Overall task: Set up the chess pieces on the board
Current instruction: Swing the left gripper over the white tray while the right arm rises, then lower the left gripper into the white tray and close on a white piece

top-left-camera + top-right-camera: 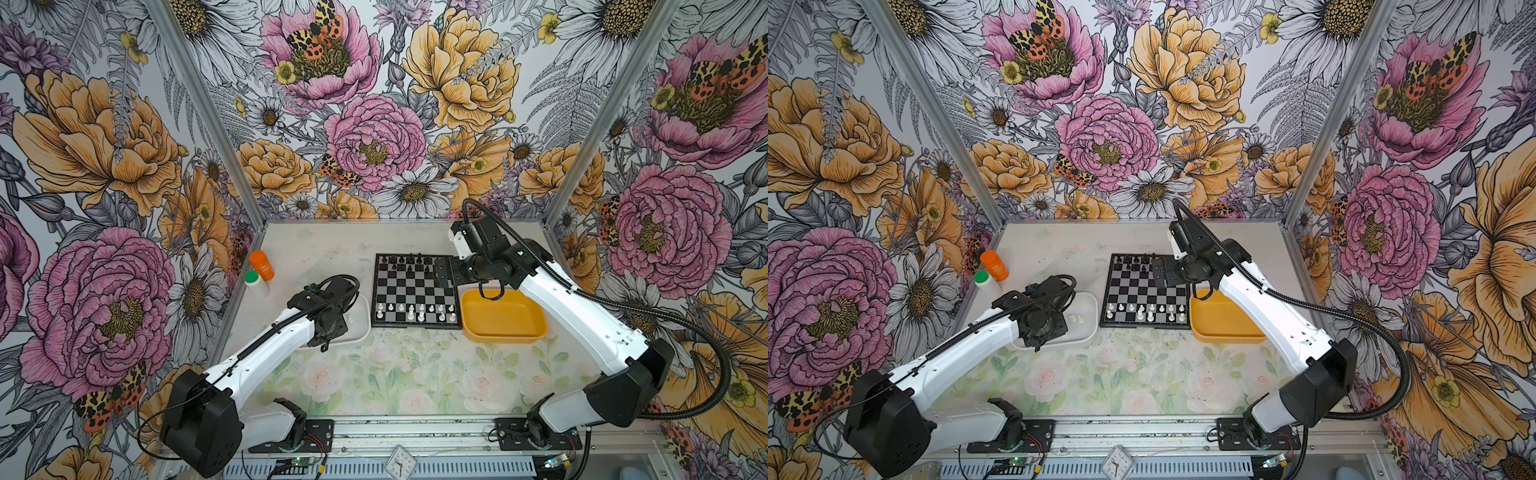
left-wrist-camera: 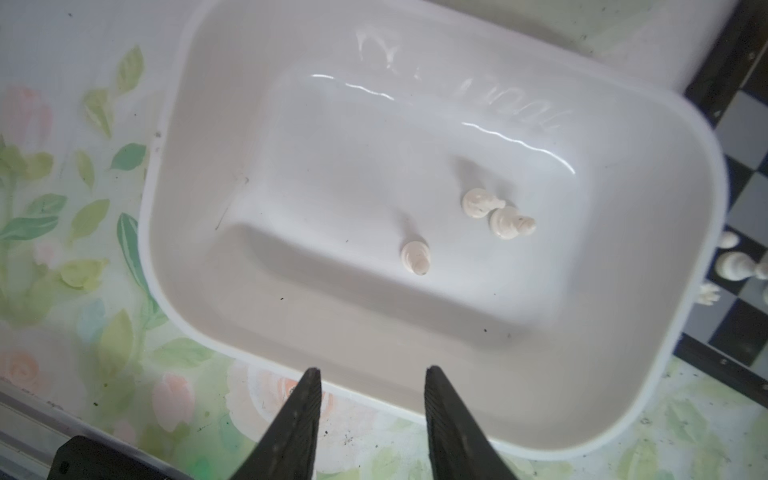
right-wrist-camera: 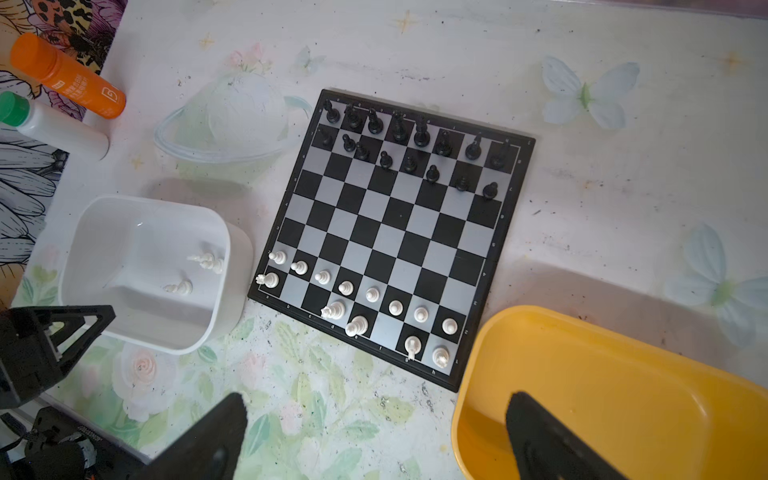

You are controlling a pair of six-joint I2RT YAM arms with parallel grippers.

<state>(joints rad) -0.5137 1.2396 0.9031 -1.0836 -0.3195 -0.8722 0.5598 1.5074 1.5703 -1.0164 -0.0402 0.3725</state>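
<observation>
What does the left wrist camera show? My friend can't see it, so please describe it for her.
Three white chess pieces stand upright in a white tray, two close together and one apart. The left gripper hovers open and empty by the tray's rim, and a corner of the board shows beside the tray.

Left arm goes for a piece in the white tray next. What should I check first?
1. Left claw empty, jaws apart: ok.
2. Pieces left to fetch: ok, three white pieces in the white tray.
3. Pieces upright for an easy pinch: ok, all three stand upright, two close together.
4. Free squares on the board: ok, three gaps in white's back row.
5. Right claw away from the white tray: ok, open, at the board's opposite side.
</observation>
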